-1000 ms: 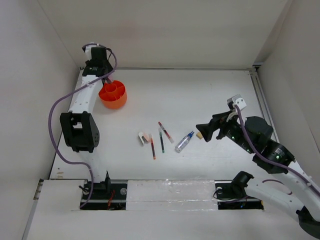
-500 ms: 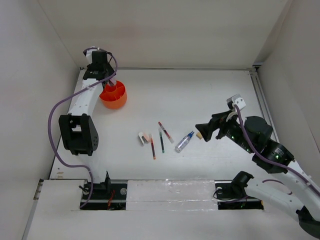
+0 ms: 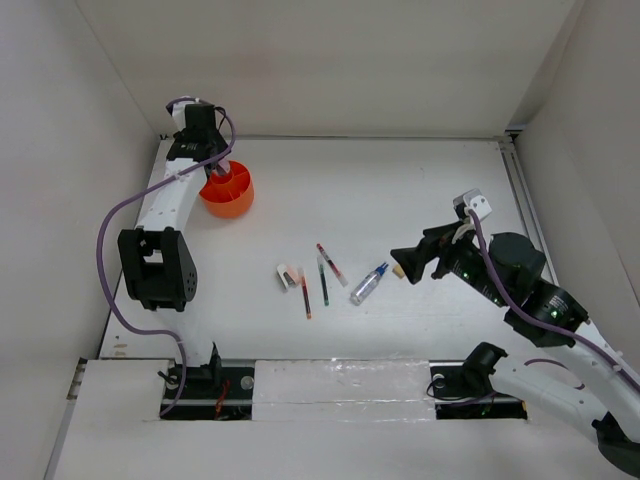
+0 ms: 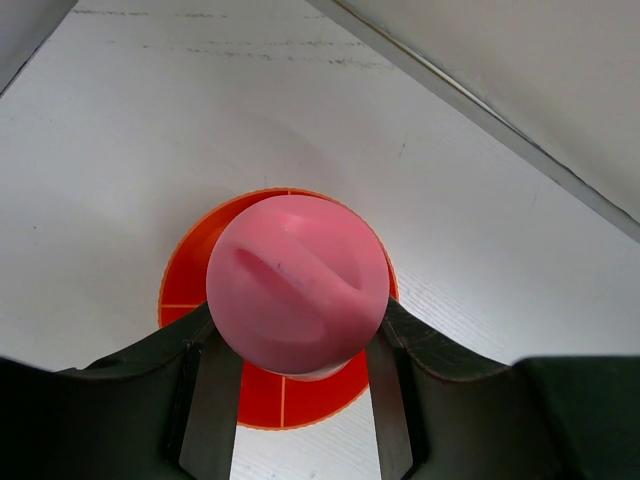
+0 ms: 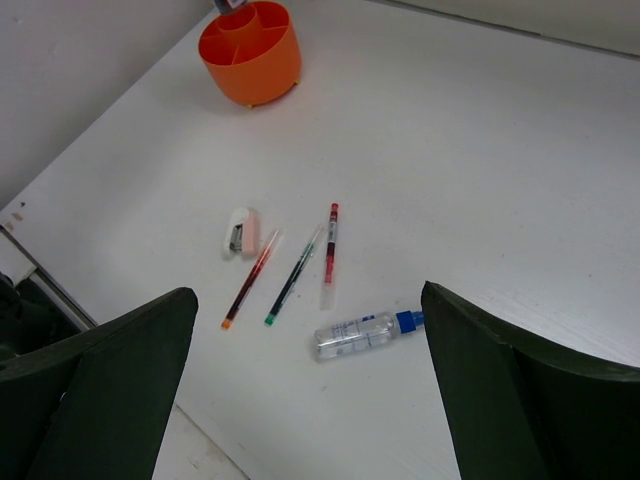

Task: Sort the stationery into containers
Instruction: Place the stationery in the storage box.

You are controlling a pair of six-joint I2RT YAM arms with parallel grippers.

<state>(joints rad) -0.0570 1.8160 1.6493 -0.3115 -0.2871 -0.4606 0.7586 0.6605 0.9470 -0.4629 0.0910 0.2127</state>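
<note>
The round orange tub (image 3: 230, 194) stands at the back left; it also shows in the right wrist view (image 5: 250, 50). My left gripper (image 3: 213, 170) is shut on the pink-capped bottle (image 4: 298, 283) and holds it right above the tub (image 4: 178, 292). Two red pens (image 3: 331, 264) (image 3: 304, 295) and a dark-green pen (image 3: 323, 281) lie mid-table. The clear blue-capped bottle (image 3: 368, 284) and a small white-pink piece (image 3: 288, 276) lie beside them, and a tan cube (image 3: 398, 269) lies near the right fingers. My right gripper (image 3: 405, 262) is open and empty above the table, with the bottle (image 5: 365, 333) below it (image 5: 308, 300).
White walls close in the table at the back and left (image 3: 120, 80). A rail (image 3: 515, 190) runs along the table's right edge. The left arm's purple cable (image 3: 108, 225) loops out over the table's left side.
My left gripper has shifted a little over the tub with the pink-capped bottle in it. The right arm and the loose items have not moved.
</note>
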